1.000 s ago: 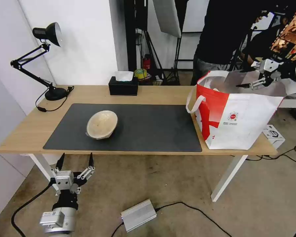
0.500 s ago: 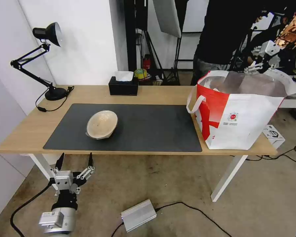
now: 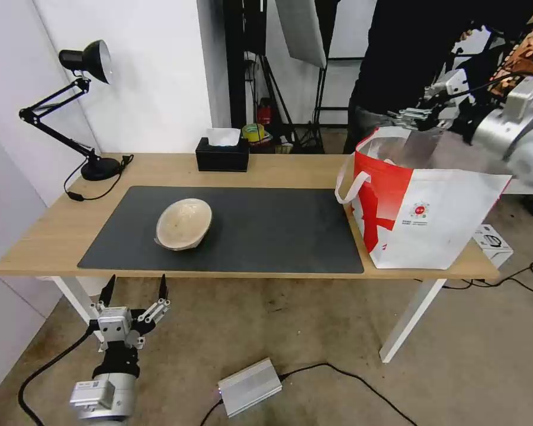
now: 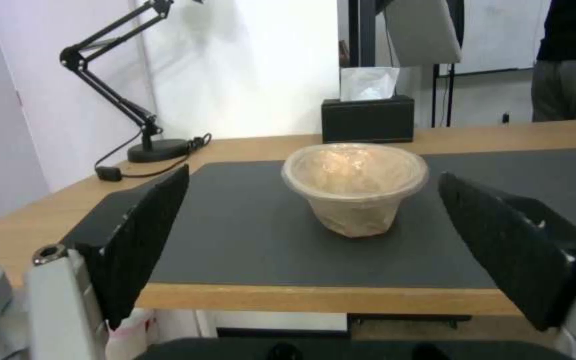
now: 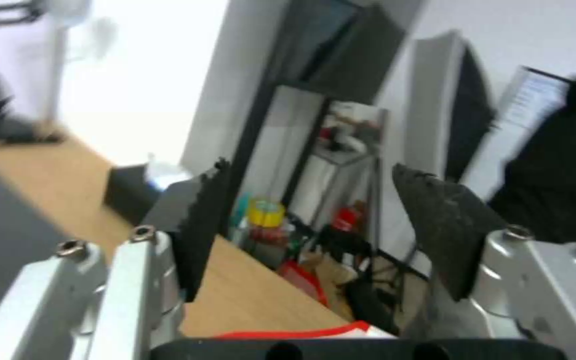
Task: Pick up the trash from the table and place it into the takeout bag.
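My right gripper [image 3: 410, 113]: part open, holding nothing, above the bag [image 3: 423, 207].
Change: it has swung leftward.
My left gripper [image 3: 135, 288]: spread, parked below the table [image 3: 278, 168].

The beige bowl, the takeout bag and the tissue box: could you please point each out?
beige bowl [image 3: 183, 223], head view, inner surface.
takeout bag [image 3: 432, 228], head view, white front panel.
tissue box [image 3: 221, 160], head view, black front face.

We count 1 beige bowl [image 3: 183, 223] on the mat, 1 takeout bag [image 3: 423, 207] at the table's right end, 1 tissue box [image 3: 222, 155] at its back edge, 1 desk lamp [image 3: 77, 106], 2 grippers.
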### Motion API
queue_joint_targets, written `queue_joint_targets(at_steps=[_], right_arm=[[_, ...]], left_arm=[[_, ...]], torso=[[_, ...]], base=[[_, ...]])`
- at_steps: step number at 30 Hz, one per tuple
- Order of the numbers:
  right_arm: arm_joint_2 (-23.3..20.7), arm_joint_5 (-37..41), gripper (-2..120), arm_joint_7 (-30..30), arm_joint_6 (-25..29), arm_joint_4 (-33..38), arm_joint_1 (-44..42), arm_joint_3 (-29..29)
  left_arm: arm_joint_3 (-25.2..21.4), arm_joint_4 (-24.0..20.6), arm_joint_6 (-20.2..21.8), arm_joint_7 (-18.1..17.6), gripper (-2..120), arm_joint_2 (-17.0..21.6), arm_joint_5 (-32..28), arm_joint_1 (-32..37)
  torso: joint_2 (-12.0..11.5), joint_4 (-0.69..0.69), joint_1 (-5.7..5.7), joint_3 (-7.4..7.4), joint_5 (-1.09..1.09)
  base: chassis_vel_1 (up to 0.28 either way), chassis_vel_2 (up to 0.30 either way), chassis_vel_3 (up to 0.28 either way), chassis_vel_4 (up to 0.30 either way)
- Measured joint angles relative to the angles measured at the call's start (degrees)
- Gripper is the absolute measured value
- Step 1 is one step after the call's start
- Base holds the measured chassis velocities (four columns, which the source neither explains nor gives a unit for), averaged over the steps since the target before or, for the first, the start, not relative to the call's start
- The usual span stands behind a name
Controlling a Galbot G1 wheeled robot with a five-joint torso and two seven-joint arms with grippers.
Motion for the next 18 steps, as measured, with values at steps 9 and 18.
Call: queue_joint_targets(at_steps=[9,18], right_arm=[[2.06,3.01,82,19.15,-3.37,10.68,-16.68,13.93],[7.55,-4.56,86,31.47,-4.02,19.10,-35.13,25.22]], left_arm=[[-0.25,-0.08,0.01,-0.02,100,-0.11,-0.04,-0.05],[-0.87,-0.03,0.03,-0.03,100,-0.58,-0.04,-0.06]], torso=[[0.00,0.00,0.00,0.00,0.02],[0.00,-0.01,0.00,0.00,0.02]], base=[[0.000,0.000,0.000,0.000],[0.000,0.000,0.000,0.000]])
